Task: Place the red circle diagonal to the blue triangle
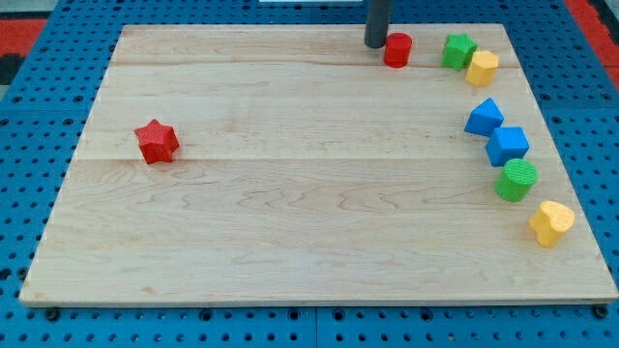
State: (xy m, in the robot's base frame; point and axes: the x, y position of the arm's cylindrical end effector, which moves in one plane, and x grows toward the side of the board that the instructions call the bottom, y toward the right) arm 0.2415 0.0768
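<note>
The red circle (pixel 397 49) is a short red cylinder near the top edge of the wooden board (pixel 290 222), right of centre. My tip (pixel 375 44) stands just left of it, touching or almost touching its left side. The blue triangle (pixel 485 117) lies at the view's right, well below and to the right of the red circle. The rod comes down from the top edge of the view.
A green block (pixel 458 50) and a yellow block (pixel 482 68) sit right of the red circle. Below the blue triangle lie a blue cube (pixel 508 145), a green cylinder (pixel 516 180) and a yellow heart (pixel 550 223). A red star (pixel 157 141) lies at the left.
</note>
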